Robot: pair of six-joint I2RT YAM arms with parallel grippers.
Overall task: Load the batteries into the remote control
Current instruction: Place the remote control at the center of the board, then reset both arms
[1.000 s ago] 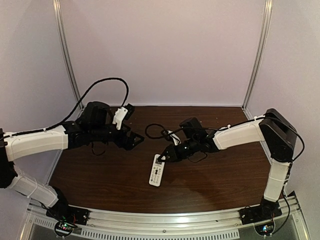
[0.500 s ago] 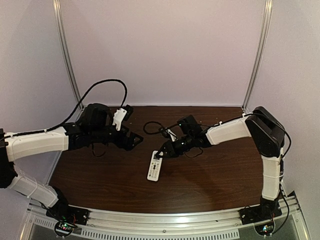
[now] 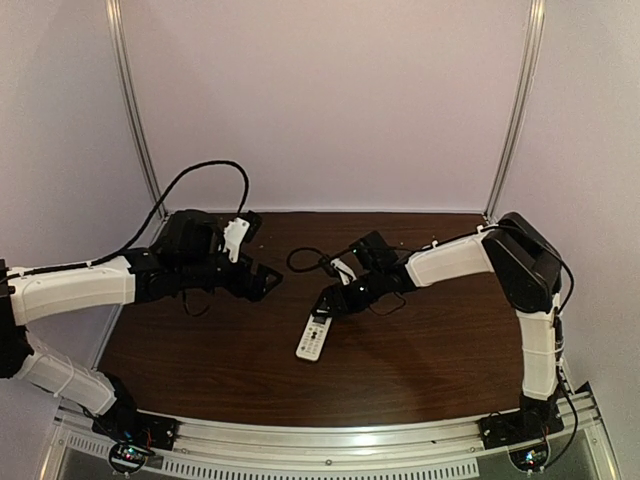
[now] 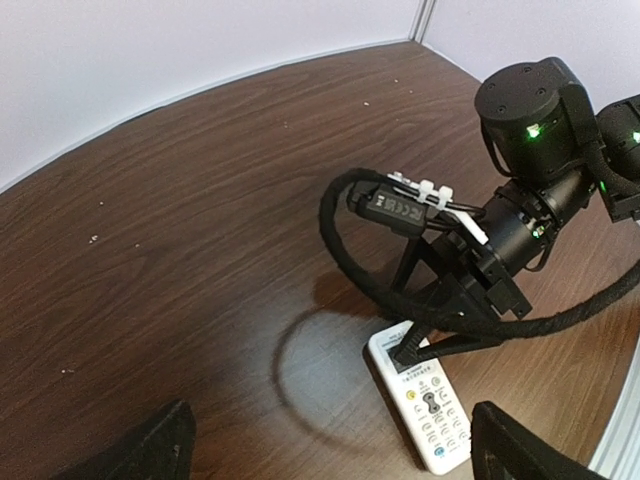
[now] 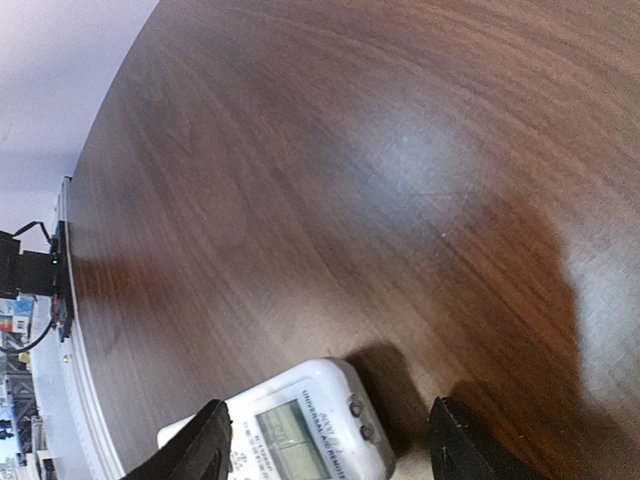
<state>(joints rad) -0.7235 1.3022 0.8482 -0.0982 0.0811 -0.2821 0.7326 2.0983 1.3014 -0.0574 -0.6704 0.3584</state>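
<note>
Dark-wood table [image 3: 430,360] bearing the remote control [image 3: 314,337] face up near its middle; shows right gripper [image 3: 327,303] low over the handset's screen end, fingers apart, straddling it without clamping; shows left gripper [image 3: 265,281] spread wide, empty, off to the left

Table [image 3: 430,370]: dark wood-grain, smooth, semi-gloss, soft glare patches. Remote control [image 5: 300,425]: glossy white plastic, grey matt screen. Right gripper [image 3: 325,303] fingers [image 5: 205,450]: matt black plastic. Left arm shell [image 3: 75,288]: smooth white plastic. Cable [image 4: 327,225]: black braided sleeve. Front rail [image 3: 330,440]: brushed metal.
</note>
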